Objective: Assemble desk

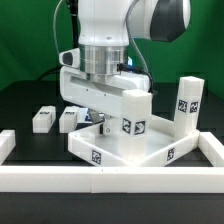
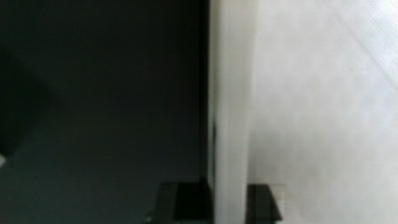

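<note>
The end effector (image 1: 103,112) comes straight down from the arm in the upper middle of the exterior view and meets the rear rim of the tabletop panel (image 1: 120,150), which lies flat on the dark table (image 1: 30,100) in the lower middle of the frame. The panel's front rim shows two black-and-white tags. In the wrist view the end effector (image 2: 226,205) has its dark fingers (image 2: 183,203) on either side of a narrow white edge with no gap showing, so it looks clamped on the rim of the tabletop panel (image 2: 320,100). The panel's pale face spreads away on one side of that edge and the dark table (image 2: 89,100) on the other. In the exterior view a tagged white block leg (image 1: 128,108) stands on the panel just beside the end effector, toward the frame's centre; whether it is fastened there I cannot tell. An upright leg (image 1: 187,105) stands at the right of the frame, near the panel's far corner. Two lying legs (image 1: 43,120) (image 1: 68,119) rest side by side at the left of the frame, apart from the panel. A low white border rail (image 1: 110,182) runs along the bottom of the frame.
</note>
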